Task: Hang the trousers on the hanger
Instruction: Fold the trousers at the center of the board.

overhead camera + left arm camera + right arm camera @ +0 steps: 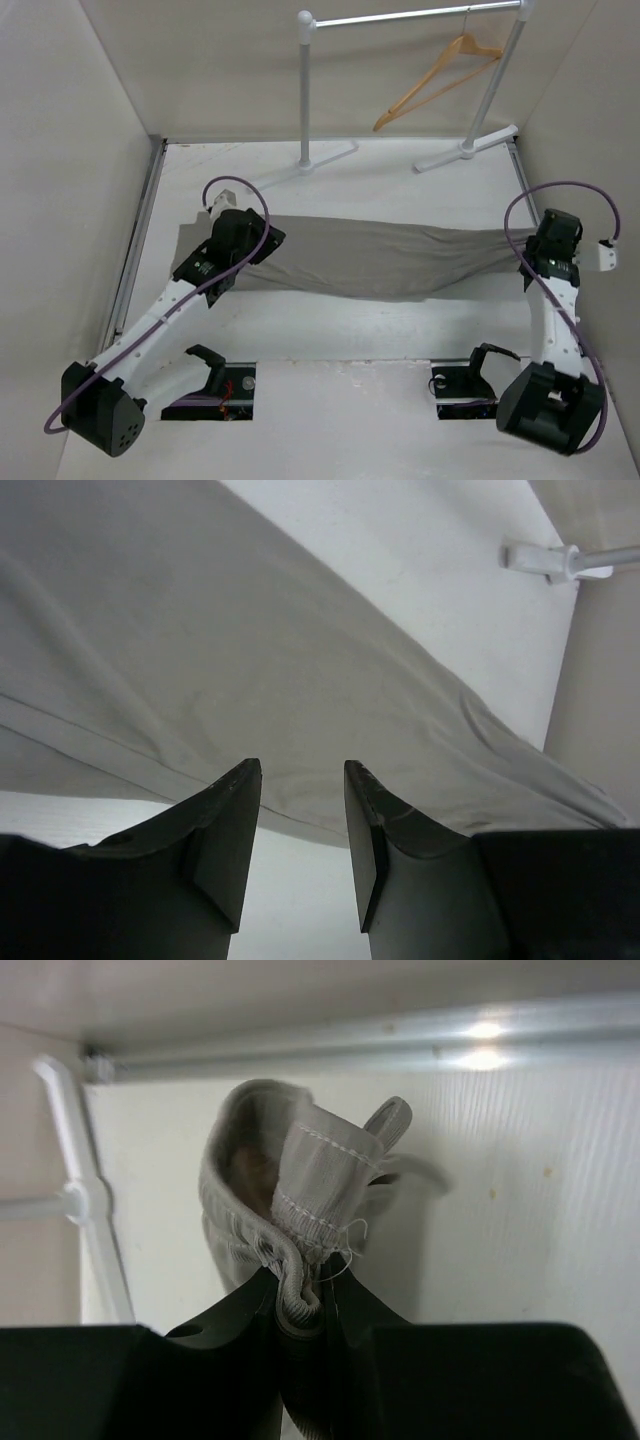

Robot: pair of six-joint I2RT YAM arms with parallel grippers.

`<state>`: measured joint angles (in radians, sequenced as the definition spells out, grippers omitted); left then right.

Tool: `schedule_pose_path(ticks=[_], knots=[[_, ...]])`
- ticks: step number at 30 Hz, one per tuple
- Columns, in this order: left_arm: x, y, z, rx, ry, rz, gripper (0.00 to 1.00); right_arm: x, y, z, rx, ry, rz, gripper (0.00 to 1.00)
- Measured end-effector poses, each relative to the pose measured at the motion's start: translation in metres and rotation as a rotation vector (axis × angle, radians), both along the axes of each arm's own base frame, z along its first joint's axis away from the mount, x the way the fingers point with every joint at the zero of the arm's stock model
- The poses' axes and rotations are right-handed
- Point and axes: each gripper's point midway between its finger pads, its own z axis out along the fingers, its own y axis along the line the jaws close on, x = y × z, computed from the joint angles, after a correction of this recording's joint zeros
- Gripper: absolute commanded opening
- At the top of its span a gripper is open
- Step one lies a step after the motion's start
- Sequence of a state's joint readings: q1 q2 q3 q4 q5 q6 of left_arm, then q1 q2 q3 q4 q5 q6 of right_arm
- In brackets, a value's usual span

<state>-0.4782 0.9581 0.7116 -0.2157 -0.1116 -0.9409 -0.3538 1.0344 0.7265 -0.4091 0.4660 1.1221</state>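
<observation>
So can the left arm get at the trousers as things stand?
Probably yes. The left fingers stand open right over the trousers near their left end, with nothing between them and the cloth. The right fingers pinch the other end, leaving this one free.

One pair of trousers (380,258) lies across the middle of the table (400,340) — a single garment. One wooden hanger (440,78) hangs on one clothes rail (400,16) by the far edge; the rail has two uprights (305,90) and two feet (325,158). Two arms stand at the near edge, the left arm (165,310) and the right arm (555,320), one towards each near corner. There are two purple cables (262,215), one per arm, and two grippers — the left gripper (303,770) and the right gripper (305,1285). Each has two dark fingers (230,820), four in all. Two rectangular cut-outs (215,390) sit in the table at the near edge.
</observation>
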Motion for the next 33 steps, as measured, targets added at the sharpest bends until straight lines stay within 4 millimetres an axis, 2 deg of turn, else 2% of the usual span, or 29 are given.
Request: schedule_pose_path(ticks=[3, 8, 10, 13, 18, 21, 23, 26, 28, 30, 32, 33], knots=[[0.007, -0.01, 0.032, 0.004, -0.04, -0.029, 0.36, -0.015, -0.011, 0.04, -0.097, -0.052, -0.002, 0.07], [0.021, -0.016, 0.1, 0.018, -0.147, -0.057, 0.38, -0.016, -0.002, 0.094, -0.219, -0.103, 0.102, 0.06], [0.027, -0.008, 0.123, 0.018, -0.191, -0.038, 0.39, -0.009, 0.017, 0.116, -0.265, -0.127, 0.196, 0.05], [0.032, 0.023, 0.14, 0.029, -0.226, 0.039, 0.4, 0.008, 0.068, 0.146, -0.314, -0.176, 0.399, 0.05], [0.032, 0.086, 0.148, 0.044, -0.234, 0.202, 0.4, 0.037, 0.189, 0.187, -0.336, -0.24, 0.751, 0.05], [0.033, 0.109, 0.151, 0.037, -0.238, 0.264, 0.4, 0.056, 0.267, 0.202, -0.342, -0.245, 0.9, 0.05], [0.034, 0.119, 0.151, 0.034, -0.239, 0.29, 0.4, 0.071, 0.32, 0.202, -0.341, -0.233, 0.978, 0.05], [0.033, 0.134, 0.154, 0.03, -0.246, 0.332, 0.4, 0.091, 0.401, 0.189, -0.345, -0.194, 1.075, 0.07], [0.03, 0.146, 0.157, 0.031, -0.256, 0.368, 0.4, 0.102, 0.46, 0.177, -0.34, -0.185, 1.135, 0.16], [0.027, 0.157, 0.16, 0.033, -0.265, 0.407, 0.4, 0.109, 0.52, 0.161, -0.321, -0.188, 1.193, 0.32], [0.023, 0.166, 0.161, 0.04, -0.27, 0.441, 0.4, 0.106, 0.578, 0.135, -0.289, -0.182, 1.256, 0.67], [0.021, 0.17, 0.162, 0.046, -0.271, 0.457, 0.4, 0.101, 0.603, 0.119, -0.269, -0.174, 1.289, 0.73]])
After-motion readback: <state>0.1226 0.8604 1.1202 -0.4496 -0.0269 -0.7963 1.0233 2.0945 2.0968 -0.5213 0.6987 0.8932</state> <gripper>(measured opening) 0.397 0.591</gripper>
